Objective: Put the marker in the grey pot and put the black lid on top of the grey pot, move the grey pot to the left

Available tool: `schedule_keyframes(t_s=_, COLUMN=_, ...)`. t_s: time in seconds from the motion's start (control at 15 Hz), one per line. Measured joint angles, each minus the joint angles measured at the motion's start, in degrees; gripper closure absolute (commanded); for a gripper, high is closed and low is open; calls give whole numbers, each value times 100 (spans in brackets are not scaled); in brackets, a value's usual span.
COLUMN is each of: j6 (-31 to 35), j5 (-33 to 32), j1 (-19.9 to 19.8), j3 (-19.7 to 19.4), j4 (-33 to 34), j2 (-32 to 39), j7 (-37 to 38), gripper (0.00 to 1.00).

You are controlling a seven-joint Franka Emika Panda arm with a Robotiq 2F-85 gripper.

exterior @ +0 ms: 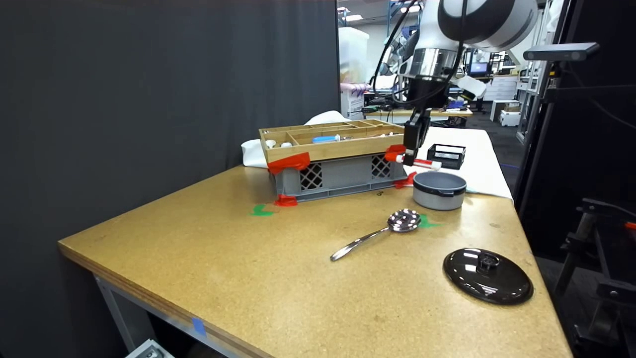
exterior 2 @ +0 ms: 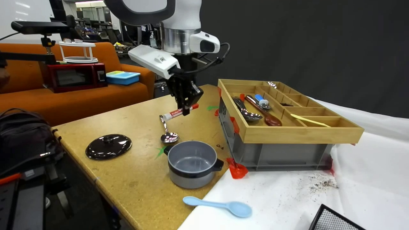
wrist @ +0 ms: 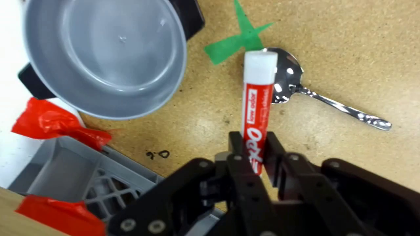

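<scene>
You are, I judge, at the first step, the placing of the marker (wrist: 259, 98), so the next move calls for a sideways carry, then a gentle lowering before you release. Nearest in the wrist view, your gripper (wrist: 252, 144) has its jaws narrow and holds the marker by its red part, in the air above the table (wrist: 341, 52). A little farther, the grey pot (wrist: 115, 49) stands beside the marker, not under it; over its mouth you probably need to arrive. Farther off, the black lid (exterior 2: 108, 146) lies on the table, apart from the grey pot
</scene>
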Motion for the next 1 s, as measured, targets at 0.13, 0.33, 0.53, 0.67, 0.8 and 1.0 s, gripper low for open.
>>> schedule_keyframes(t_s=0.13, j6=-138, j5=210, j1=-103, j3=-145, j4=-88, j2=-119, j7=-179, gripper=95)
schedule_keyframes(t_s=0.33, j6=-442, j5=209, j1=-143, j3=-490, j4=-158, j2=-254, j7=-212, gripper=95)
schedule_keyframes(t_s=0.53, j6=-446, j5=47, j1=-142, j3=-828, j4=-243, j2=-269, j7=-184, gripper=95)
schedule_keyframes(t_s=0.67, j6=-601, j5=20, j1=-145, j3=-989, j4=-276, j2=-235, j7=-184, gripper=95)
schedule_keyframes(t_s=0.8, j6=-881, j5=-18, j1=-145, j3=-1080, j4=-277, j2=-194, j7=-184, gripper=95)
schedule_keyframes(t_s=1.0, j6=-1125, j5=-21, j1=-140, j3=-1105, j4=-252, j2=-123, j7=-184, gripper=95)
